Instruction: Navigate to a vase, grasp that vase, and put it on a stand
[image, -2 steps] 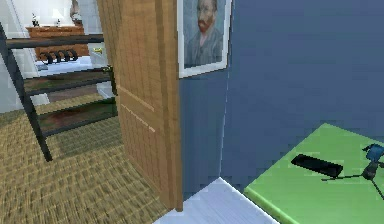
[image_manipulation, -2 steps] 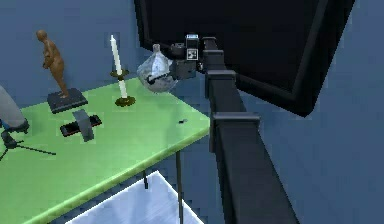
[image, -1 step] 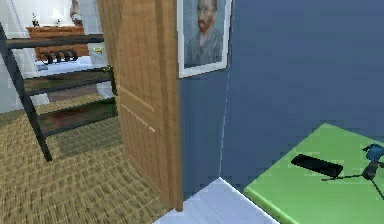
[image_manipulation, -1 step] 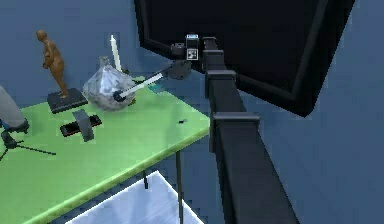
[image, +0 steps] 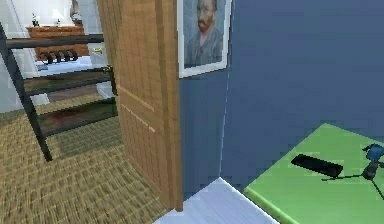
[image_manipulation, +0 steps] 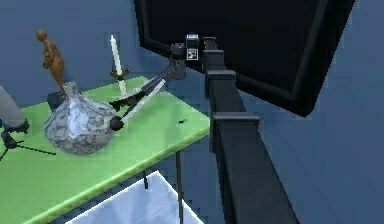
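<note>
You sit close to a blue wall (image: 290, 70), with a wooden door (image: 145, 100) at the forward view's left and a dark shelf rack (image: 60, 85) on the carpet beyond it. In the arm side view a big dark screen (image_manipulation: 250, 40) hangs above a green tabletop (image_manipulation: 150, 140), and the arm (image_manipulation: 235, 140) stretches out across that tabletop's edge. So the first leg, getting to a vase, looks done. The vase (image_manipulation: 78, 125), round, marbled grey and short-necked, stands on the tabletop toward the arm side view's left, in the arm's line.

The grasp is the step in hand. The claw (image_manipulation: 122, 115) points down and leftward with its fingertips at the vase's shoulder. Because the vase rests on the tabletop, you cannot tell whether the claw holds it, or even touches it. Treat the grasp as unconfirmed until the vase hangs clear of the surface.

Left to do, by my reading: lift, back off, find a stand and set the vase on it. You cannot settle from here which piece will serve as the stand; the shelf rack is only a candidate. When lifting, mind the small things nearby: a brown statuette (image_manipulation: 52, 60), a white candle (image_manipulation: 115, 55) behind the fingers, and a little tripod (image_manipulation: 12, 135) at the left edge.
</note>
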